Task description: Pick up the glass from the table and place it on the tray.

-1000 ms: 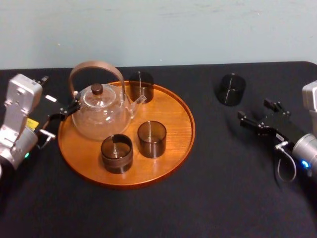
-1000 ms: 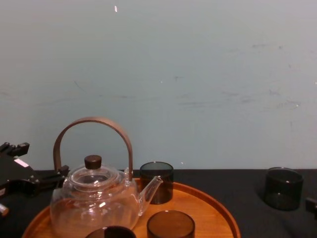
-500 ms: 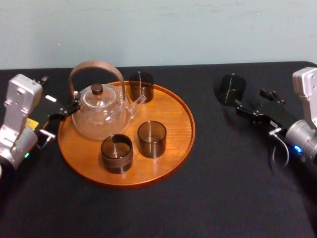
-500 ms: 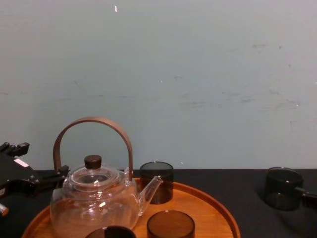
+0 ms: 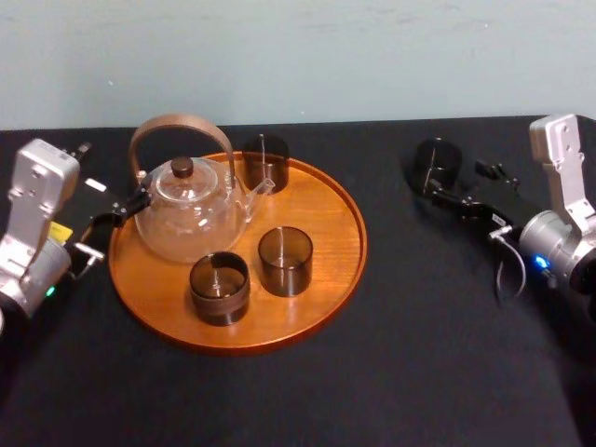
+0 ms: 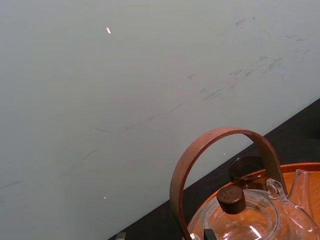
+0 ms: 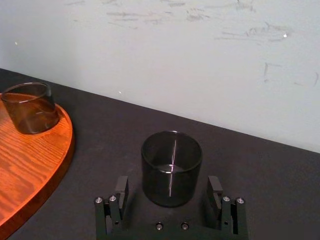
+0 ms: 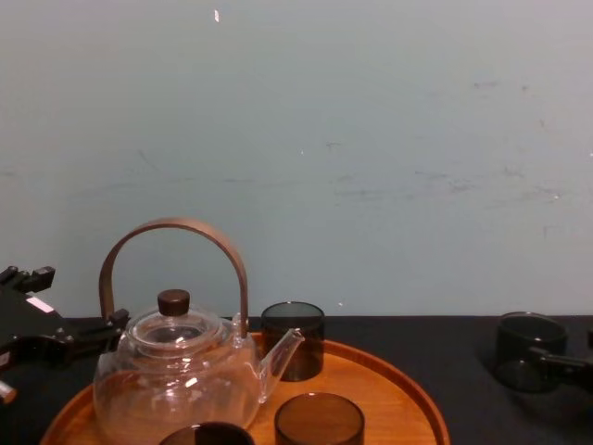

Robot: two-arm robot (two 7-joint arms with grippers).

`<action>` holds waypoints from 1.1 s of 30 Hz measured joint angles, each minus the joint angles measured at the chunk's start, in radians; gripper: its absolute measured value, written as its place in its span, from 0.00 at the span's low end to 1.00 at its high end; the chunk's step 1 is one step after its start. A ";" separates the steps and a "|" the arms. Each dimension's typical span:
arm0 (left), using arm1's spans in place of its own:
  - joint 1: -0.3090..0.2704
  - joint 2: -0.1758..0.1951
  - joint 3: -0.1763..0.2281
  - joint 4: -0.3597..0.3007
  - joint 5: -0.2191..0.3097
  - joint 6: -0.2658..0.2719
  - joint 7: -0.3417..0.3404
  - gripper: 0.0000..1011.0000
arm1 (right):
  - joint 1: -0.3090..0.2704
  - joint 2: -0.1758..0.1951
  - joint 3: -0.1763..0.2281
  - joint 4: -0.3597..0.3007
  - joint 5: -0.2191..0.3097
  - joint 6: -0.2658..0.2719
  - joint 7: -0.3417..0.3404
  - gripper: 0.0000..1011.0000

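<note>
Four dark smoked glasses are present: three stand upright on the tray (image 5: 326,279), and the fourth, the glass (image 5: 435,166) of the task, stands upright on the table (image 5: 419,354), well apart from the tray on its right side and level with its far half. On the tray, one tray glass (image 5: 265,160) sits at the far rim, a second tray glass (image 5: 285,261) sits near the centre, and a third tray glass (image 5: 220,288) sits toward the near rim. A clear glass teapot (image 5: 191,209) with a curved wooden handle occupies the left part of the tray, spout pointing toward the far-rim glass. The right gripper (image 7: 168,182) is on the side of the glass away from the tray, low over the table. Its jaws are spread wide, one finger on each side of the glass, with a visible gap on both sides. It grips nothing. The left gripper (image 5: 119,209) sits just outside the left rim of the tray, beside the teapot; it is open.
</note>
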 joint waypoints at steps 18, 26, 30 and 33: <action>0.000 0.000 0.000 0.000 0.000 0.000 0.000 1.00 | 0.133 -0.045 -0.015 0.185 -0.017 -0.012 0.022 0.99; 0.000 0.000 0.000 0.000 0.000 0.000 0.000 1.00 | 0.183 -0.067 -0.024 0.259 -0.030 -0.043 0.038 0.99; 0.000 0.000 0.000 0.000 0.000 0.000 0.000 1.00 | 0.206 -0.077 -0.029 0.289 -0.037 -0.053 0.045 0.99; 0.000 0.000 0.000 0.000 0.000 0.000 0.000 1.00 | 0.222 -0.085 -0.033 0.315 -0.044 -0.061 0.049 0.99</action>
